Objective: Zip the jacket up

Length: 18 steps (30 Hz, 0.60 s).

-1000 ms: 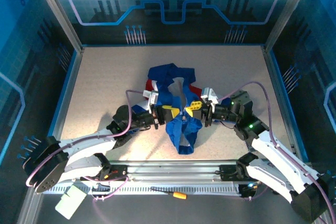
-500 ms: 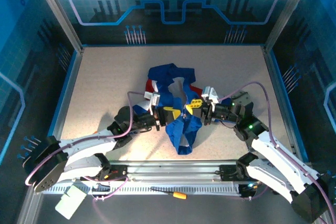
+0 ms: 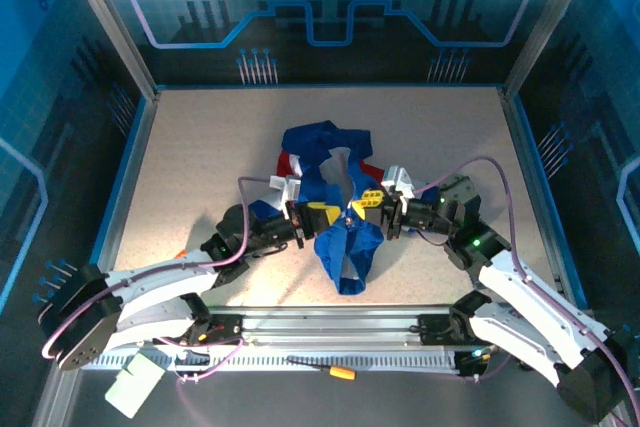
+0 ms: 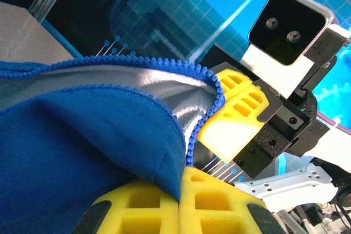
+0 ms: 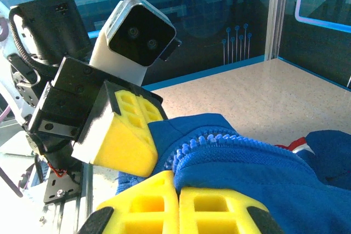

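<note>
Left tool (image 3: 324, 210) eased leftward, jacket (image 3: 346, 247) clamped

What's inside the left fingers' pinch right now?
A fold of the jacket, blue front edge, with its zipper teeth running up out of the left gripper. Whether a slider sits in there can't be seen; fabric and fingers cover it.
</note>
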Motion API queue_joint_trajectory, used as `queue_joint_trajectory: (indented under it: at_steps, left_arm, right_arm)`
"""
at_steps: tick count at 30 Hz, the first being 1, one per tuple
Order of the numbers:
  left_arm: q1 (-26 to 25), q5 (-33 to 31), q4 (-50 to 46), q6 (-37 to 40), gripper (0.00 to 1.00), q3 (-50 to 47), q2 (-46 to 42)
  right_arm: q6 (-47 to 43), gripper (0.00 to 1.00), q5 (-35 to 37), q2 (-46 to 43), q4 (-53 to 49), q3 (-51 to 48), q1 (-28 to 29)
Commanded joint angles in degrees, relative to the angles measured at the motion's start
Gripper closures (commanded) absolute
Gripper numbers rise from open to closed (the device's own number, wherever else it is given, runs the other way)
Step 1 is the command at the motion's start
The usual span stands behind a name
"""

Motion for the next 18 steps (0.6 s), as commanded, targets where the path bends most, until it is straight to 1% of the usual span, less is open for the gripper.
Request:
queue_joint_trajectory:
  at_steps: [1,10,18]
  left_arm:
    - [-0.8,-1.3,-0.4,2.0,1.00,0.0,-0.9]
    - [-2.0,-1.1,0.9,2.1,1.00,0.3,0.5]
    - [-2.1,-2.8,0.3,2.4,1.00,-0.2,-1.2]
  right_arm:
    - [0.0,1.00,0.5,-0.9,2.7,0.0,0.8]
    - [-0.5,1.00,1.5,-0.8,1.8,0.2,1.3]
    - [-2.2,1.00,3.5,-1.0,0.2,0.4,2.4]
